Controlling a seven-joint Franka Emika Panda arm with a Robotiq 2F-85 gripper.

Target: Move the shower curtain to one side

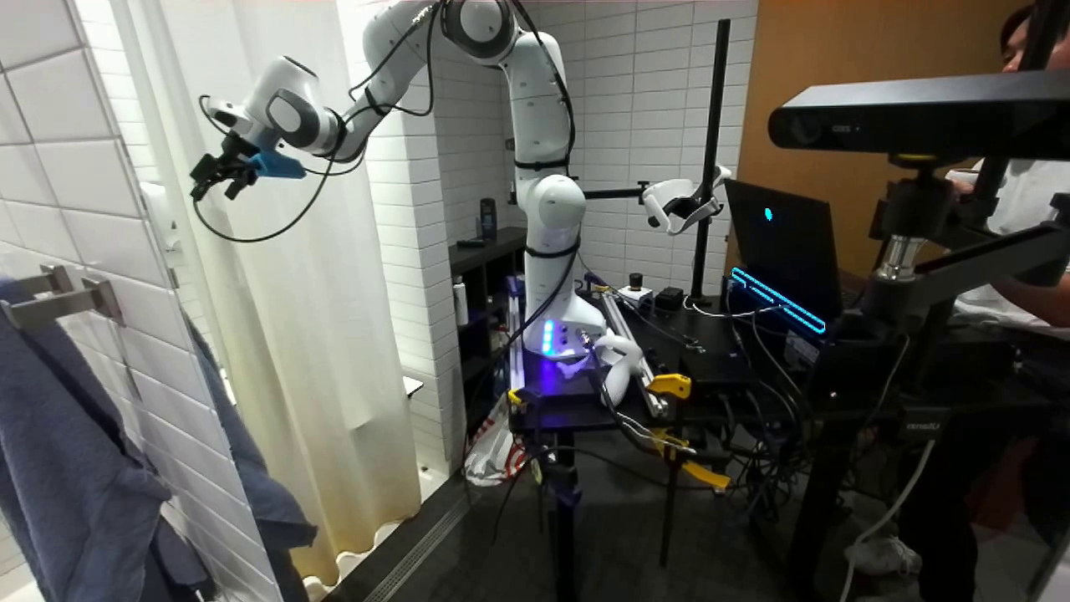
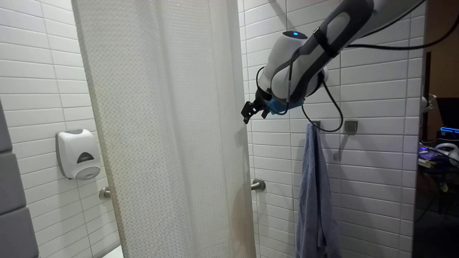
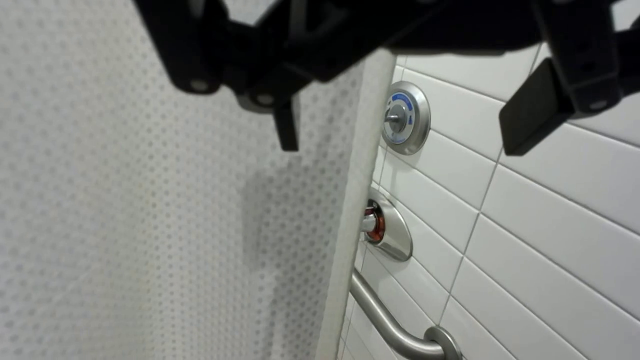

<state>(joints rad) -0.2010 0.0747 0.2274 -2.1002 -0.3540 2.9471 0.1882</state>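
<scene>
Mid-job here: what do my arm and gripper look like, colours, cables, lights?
The arm is white with grey trim and rounded joint housings. Black cables run along it, with black straps around it. Blue lights glow at its base, plus a small blue light near the wrist. The gripper is black, with jointed linkages and blocky pads; a blue piece sits beside it.

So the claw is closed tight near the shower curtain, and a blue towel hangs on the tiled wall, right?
Not quite: the claw is open, not closed; the wrist view shows its fingertips wide apart. It is near the shower curtain, and a blue towel does hang on the tiled wall.
</scene>
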